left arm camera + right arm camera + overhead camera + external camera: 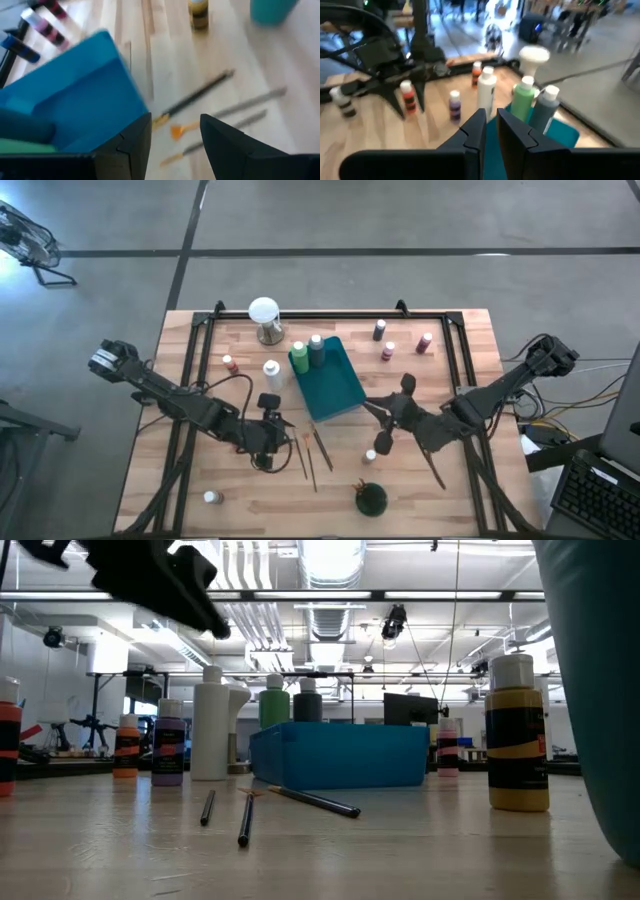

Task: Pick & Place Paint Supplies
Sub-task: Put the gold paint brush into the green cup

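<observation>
The teal tray (pixel 335 385) sits mid-table with a green and a dark grey bottle standing at its far end. Three thin brushes (pixel 312 450) lie flat on the wood just near of the tray, also seen as brushes (pixel 200 94) in the left wrist view. My left gripper (pixel 287 422) (pixel 175 125) hovers open beside them, off the tray's near left corner, with nothing between its fingers. My right gripper (pixel 372 407) (pixel 491 119) is shut and empty above the tray's near right corner, pointing toward the two bottles (pixel 522 100). A yellow bottle (pixel 370 455) stands near it.
A white globe on a metal base (pixel 264 318) stands at the far edge. Small bottles stand far right (pixel 388 351), left of the tray (pixel 229 363), beside a white bottle (pixel 272 373), and near left (pixel 211 498). A dark green cup (pixel 370 498) stands at the near edge.
</observation>
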`<state>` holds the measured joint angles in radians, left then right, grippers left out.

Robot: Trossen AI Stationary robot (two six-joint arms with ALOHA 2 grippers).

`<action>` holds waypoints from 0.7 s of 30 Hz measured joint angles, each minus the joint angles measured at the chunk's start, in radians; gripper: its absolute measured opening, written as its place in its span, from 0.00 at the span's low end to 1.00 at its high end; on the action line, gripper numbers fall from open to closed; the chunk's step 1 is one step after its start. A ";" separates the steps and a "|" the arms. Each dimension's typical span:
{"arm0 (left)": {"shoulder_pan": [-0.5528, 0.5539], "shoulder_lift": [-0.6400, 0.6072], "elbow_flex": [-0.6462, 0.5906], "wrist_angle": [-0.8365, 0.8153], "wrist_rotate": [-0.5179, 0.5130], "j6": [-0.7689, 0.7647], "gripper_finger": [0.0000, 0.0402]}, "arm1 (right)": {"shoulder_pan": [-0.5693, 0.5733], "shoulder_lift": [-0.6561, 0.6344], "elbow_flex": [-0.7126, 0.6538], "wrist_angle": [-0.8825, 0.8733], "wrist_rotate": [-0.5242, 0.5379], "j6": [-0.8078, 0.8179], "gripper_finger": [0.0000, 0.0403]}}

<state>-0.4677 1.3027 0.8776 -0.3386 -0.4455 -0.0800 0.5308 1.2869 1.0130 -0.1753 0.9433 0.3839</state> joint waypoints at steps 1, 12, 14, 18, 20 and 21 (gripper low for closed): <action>-0.002 0.000 0.005 -0.034 0.000 0.015 0.43 | -0.012 -0.004 0.009 -0.040 -0.030 0.024 0.11; -0.005 0.020 0.022 -0.149 0.002 0.132 0.43 | -0.052 -0.018 0.064 -0.264 -0.071 0.140 0.20; -0.004 0.048 0.024 -0.144 0.000 0.132 0.43 | -0.052 -0.017 0.064 -0.273 -0.084 0.140 0.21; -0.004 0.148 0.072 -0.143 0.009 0.156 0.43 | -0.052 -0.016 0.063 -0.284 -0.088 0.140 0.24; -0.004 0.206 0.117 -0.142 0.011 0.184 0.43 | -0.052 -0.016 0.063 -0.286 -0.084 0.134 0.25; -0.004 0.232 0.141 -0.141 0.011 0.194 0.43 | -0.054 -0.016 0.063 -0.286 -0.081 0.132 0.25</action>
<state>-0.4717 1.5344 1.0187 -0.4801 -0.4343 0.1139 0.4773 1.2705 1.0756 -0.4610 0.8622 0.5159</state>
